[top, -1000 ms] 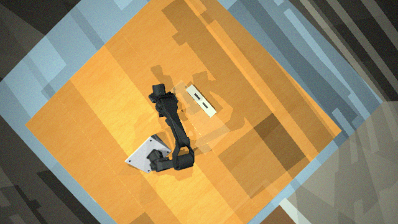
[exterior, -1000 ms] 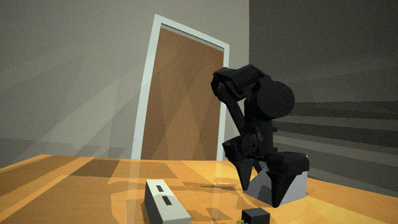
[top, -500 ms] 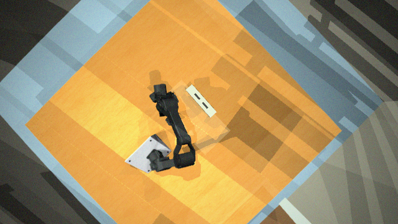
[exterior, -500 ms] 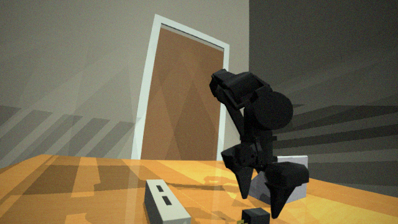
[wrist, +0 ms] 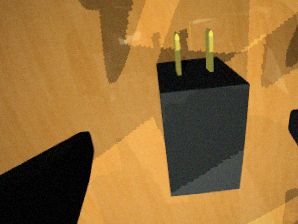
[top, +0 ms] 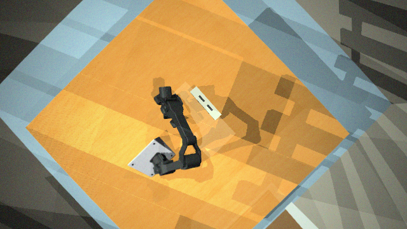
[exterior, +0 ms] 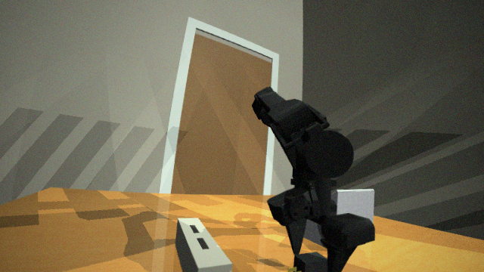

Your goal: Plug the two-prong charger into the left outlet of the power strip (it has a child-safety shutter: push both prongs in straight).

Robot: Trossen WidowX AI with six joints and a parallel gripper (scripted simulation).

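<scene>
The charger (exterior: 311, 261) (wrist: 205, 140) is a dark block with two gold prongs. It lies on its side on the table, with its prongs toward the top of the wrist view. My gripper (top: 165, 102) (wrist: 192, 131) is open and points down over the charger. In the wrist view one finger shows on each side of the block, with gaps between. In the exterior view the left fingertip is near the block's top. In the top view the arm hides the charger. The power strip (top: 206, 103) (exterior: 213, 256) is white, with two dark outlets on top, right of my gripper in the top view.
The pale base plate (top: 143, 159) (exterior: 355, 202) of my arm stands on the orange wooden table (top: 105, 73) (exterior: 94, 242). The arm bends between the base and the gripper. Hard shadows and light patches cross the table. A brown door (exterior: 223, 113) is in the wall behind.
</scene>
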